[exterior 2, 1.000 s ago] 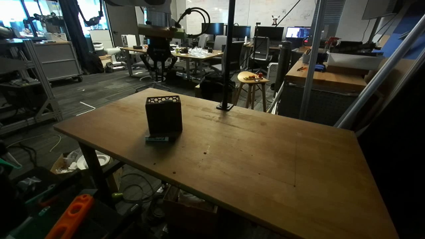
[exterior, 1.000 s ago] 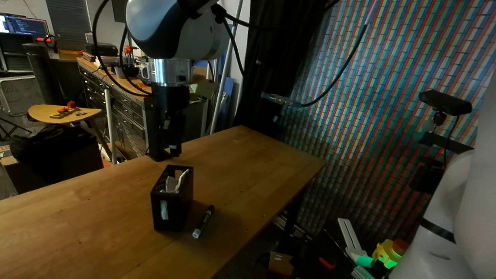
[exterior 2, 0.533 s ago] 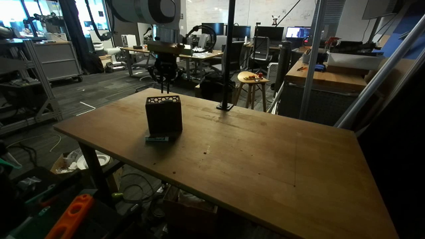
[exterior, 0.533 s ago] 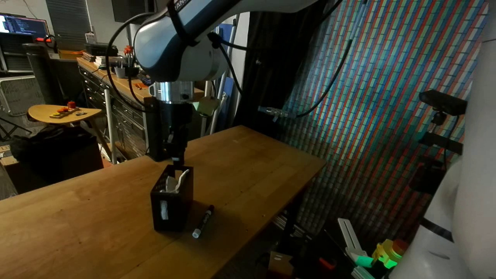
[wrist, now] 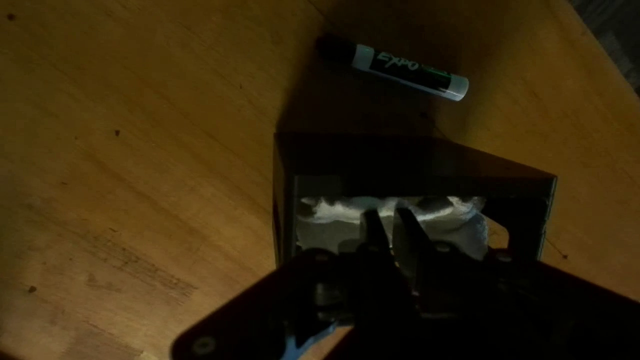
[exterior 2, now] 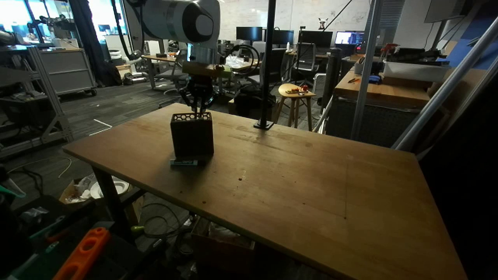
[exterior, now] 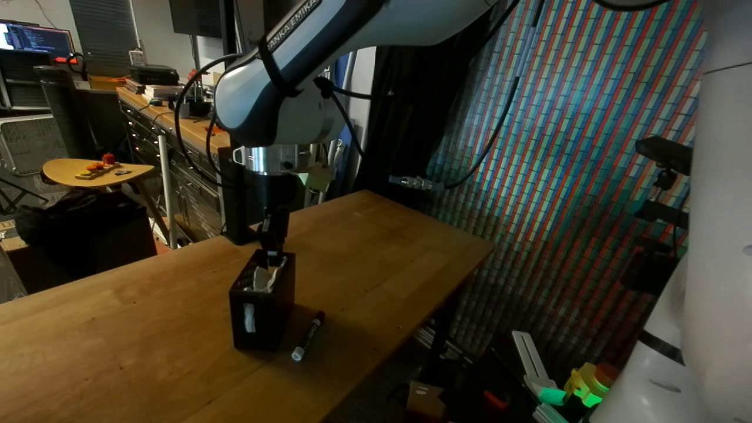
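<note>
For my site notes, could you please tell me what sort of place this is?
Probably a robotics lab: a robot arm hangs over a table, with monitors and a whiteboard behind.

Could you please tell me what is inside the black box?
In the wrist view, pale, crumpled, cloth-like material shows inside the black box. The gripper covers part of the opening, and whatever may lie beneath the material cannot be seen.

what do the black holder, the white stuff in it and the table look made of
Black holder: probably matte plastic, with thin walls and honeycomb cutouts.
White stuff: dull, maybe cloth or paper, with an uneven edge.
Table: apparently wood, low sheen, showing grain and dark spots.
</note>
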